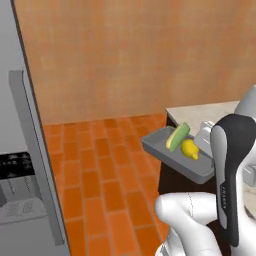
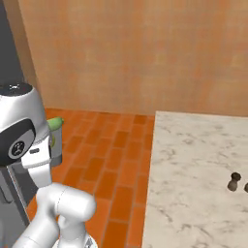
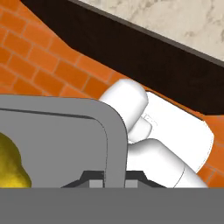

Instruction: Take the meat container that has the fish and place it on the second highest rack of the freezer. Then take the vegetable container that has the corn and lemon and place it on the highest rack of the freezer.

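Note:
The vegetable container point(image 1: 172, 156), a flat grey tray, hangs in the air over the brick floor beside the counter's dark end. The light-green corn point(image 1: 178, 136) and the yellow lemon point(image 1: 189, 149) lie in it. My gripper point(image 3: 114, 182) is shut on the tray's thick rim point(image 3: 114, 144), and the lemon point(image 3: 10, 168) shows at the lower left of the hand view. In the right base view the corn tip point(image 2: 55, 123) and a piece of the tray point(image 2: 57, 151) peek out behind my arm. The grey freezer point(image 1: 20, 150) with its long bar handle point(image 1: 35, 150) stands at the left. The meat container and fish are out of view.
A marble counter point(image 2: 193, 169) on dark cabinets lies to the right, with small dark shakers point(image 2: 234, 181) on it. Orange brick floor point(image 1: 100, 175) runs between counter and freezer. An orange wall point(image 1: 125, 55) closes the back.

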{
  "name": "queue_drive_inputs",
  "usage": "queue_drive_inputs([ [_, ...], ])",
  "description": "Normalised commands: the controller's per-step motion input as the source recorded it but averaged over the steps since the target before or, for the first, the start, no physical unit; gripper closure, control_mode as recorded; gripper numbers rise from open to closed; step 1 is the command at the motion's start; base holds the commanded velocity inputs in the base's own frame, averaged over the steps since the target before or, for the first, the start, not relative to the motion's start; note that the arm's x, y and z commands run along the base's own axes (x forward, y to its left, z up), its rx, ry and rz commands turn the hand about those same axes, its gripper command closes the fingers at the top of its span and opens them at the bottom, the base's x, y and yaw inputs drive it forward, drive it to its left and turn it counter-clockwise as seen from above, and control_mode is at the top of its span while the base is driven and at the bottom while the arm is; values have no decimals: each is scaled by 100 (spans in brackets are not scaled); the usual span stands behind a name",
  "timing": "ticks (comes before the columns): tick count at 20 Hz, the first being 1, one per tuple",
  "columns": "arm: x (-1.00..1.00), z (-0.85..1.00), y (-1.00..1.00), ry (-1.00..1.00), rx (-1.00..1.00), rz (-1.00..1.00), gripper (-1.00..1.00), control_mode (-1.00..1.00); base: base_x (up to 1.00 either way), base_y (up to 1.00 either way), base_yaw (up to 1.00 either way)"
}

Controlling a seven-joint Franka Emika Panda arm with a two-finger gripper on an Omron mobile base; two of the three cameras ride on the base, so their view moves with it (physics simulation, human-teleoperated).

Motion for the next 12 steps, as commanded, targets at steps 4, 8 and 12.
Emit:
queue_drive_inputs([
  [4,0,0,0,0,0,0,100,100,100,-13,4],
  [8,0,0,0,0,0,0,100,100,100,0,8],
  [12,0,0,0,0,0,0,100,100,100,-1,18],
])
